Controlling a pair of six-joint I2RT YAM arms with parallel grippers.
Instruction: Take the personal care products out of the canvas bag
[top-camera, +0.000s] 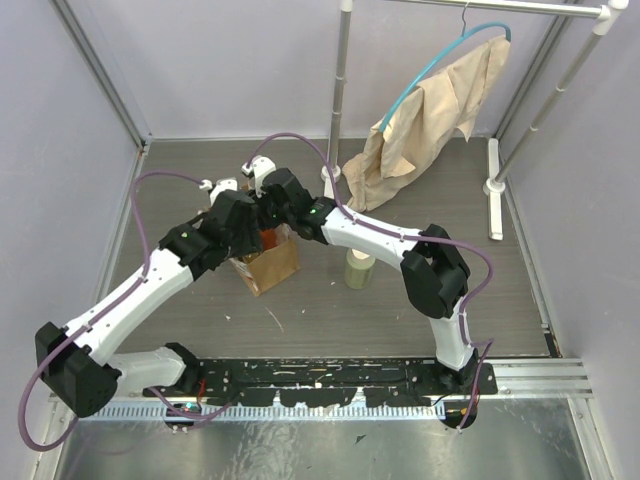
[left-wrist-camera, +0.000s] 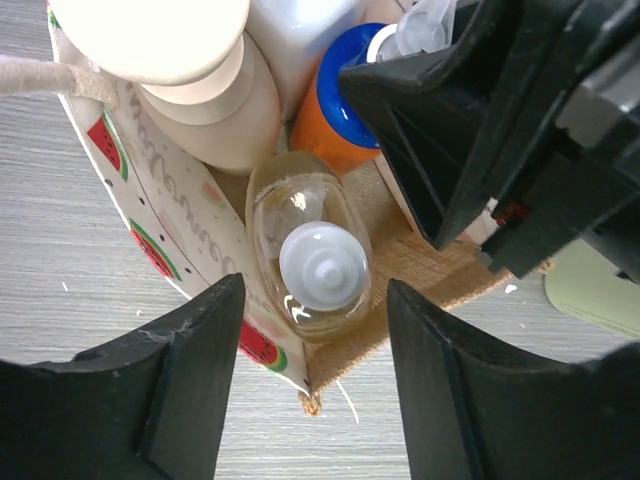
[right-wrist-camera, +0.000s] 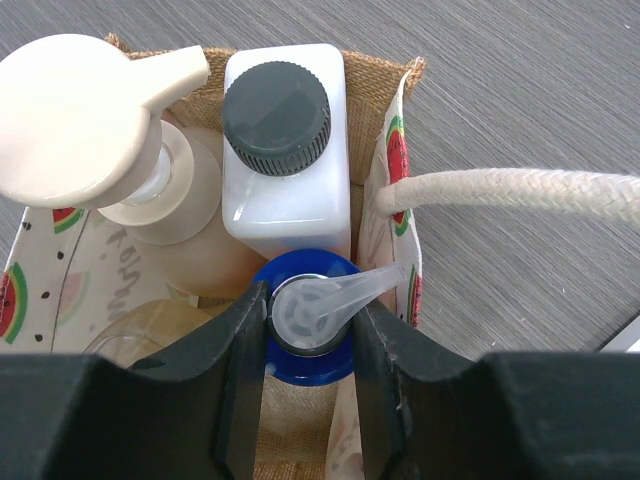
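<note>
**Position.** The canvas bag (top-camera: 270, 266) stands on the bench (top-camera: 320, 312) between the two arms. Four products are in it, packed touching: an orange bottle (right-wrist-camera: 300, 365) with a blue collar and clear pump, a white bottle (right-wrist-camera: 285, 205) with a dark cap, a tan pump bottle (right-wrist-camera: 175, 215), and a slim amber bottle (left-wrist-camera: 310, 215). An olive-green bottle (top-camera: 358, 270) stands out on the bench, near the bag.

**Hands.** The right hand (right-wrist-camera: 310, 312) is clamped on the pump neck of the orange bottle, just above the collar. The left hand (left-wrist-camera: 313, 300) hangs over the amber bottle with its fingers apart, one on each side and touching nothing.

**Hazards, in our judgement.**
- The hold is on a narrow, smooth pump neck and not the body. On a straight pull it may slip, or the pump may twist.
- The bottles are tightly packed and nothing holds the bag down. Friction may drag the white bottle up, or lift or tip the light bag with it.
- The rope handle (right-wrist-camera: 520, 190) runs just beside the right hand and may snag on the way up.
- The two hands work very close over one small opening, so a sideways move by either risks contact.
- The olive-green bottle could be knocked over if the bag slides.
</note>
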